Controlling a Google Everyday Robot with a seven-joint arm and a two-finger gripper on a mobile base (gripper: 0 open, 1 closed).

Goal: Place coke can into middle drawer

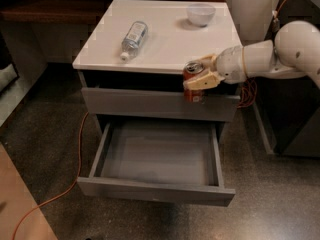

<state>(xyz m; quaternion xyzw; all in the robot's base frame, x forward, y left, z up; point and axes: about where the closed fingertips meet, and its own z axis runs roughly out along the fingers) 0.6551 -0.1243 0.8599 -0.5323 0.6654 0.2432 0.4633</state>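
Observation:
My gripper point(199, 78) is shut on the coke can point(193, 82), a small red-copper can with a silver top. It holds the can upright in the air, just off the cabinet top's front edge and in front of the closed upper drawer. The middle drawer point(157, 190) is pulled open below, a wide shallow grey tray with nothing in it. The can hangs above the drawer's back right part. My white arm point(260, 59) reaches in from the right.
A clear water bottle point(133, 38) lies on the white cabinet top point(165, 49). A white bowl point(200, 14) stands at its back right. An orange cable point(55, 196) runs across the floor at the left. A dark cabinet point(295, 119) stands at the right.

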